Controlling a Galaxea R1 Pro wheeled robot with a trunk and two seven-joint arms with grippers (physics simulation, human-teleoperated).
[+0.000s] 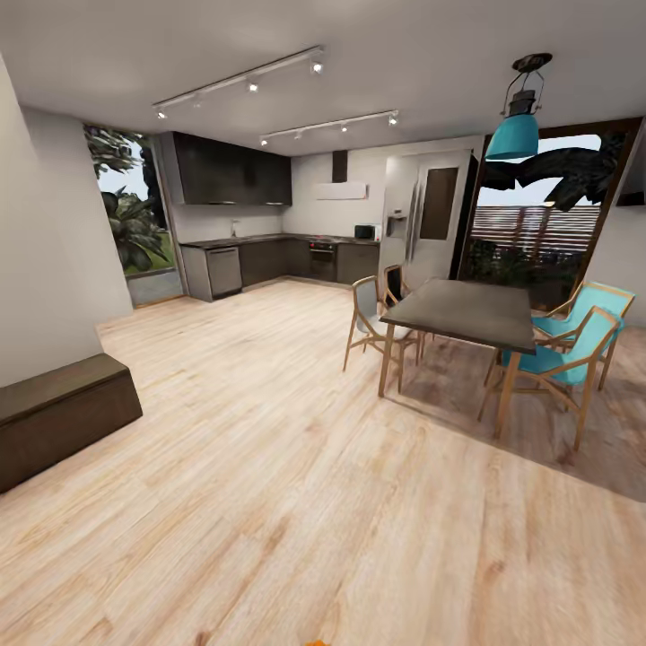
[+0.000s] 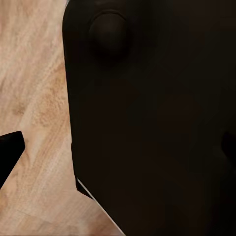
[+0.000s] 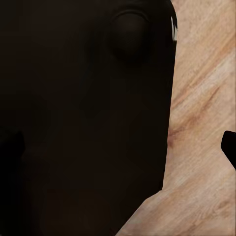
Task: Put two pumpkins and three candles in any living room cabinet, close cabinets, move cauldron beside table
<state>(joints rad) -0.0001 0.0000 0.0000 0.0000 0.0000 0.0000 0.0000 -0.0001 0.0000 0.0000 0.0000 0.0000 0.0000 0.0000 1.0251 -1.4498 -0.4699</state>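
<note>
A long, low dark-brown cabinet [image 1: 56,414] stands against the left wall, its fronts shut as far as I can see. The dark-topped dining table [image 1: 462,309] is at the right. The pumpkins, candles and cauldron are out of view. A tiny orange sliver [image 1: 315,642] sits at the bottom edge of the head view; I cannot tell what it is. My left gripper [image 2: 118,150] and right gripper [image 3: 118,147] hang open over the robot's black body and wood floor, with one fingertip [image 2: 10,152] and the other [image 3: 230,147] at the frame edges, nothing between them.
Wooden chairs, two with teal seats [image 1: 565,354], surround the table. A teal pendant lamp [image 1: 514,135] hangs above it. The dark kitchen counter [image 1: 269,260] and fridge [image 1: 422,224] line the far wall. Wide wood floor [image 1: 269,467] lies open ahead.
</note>
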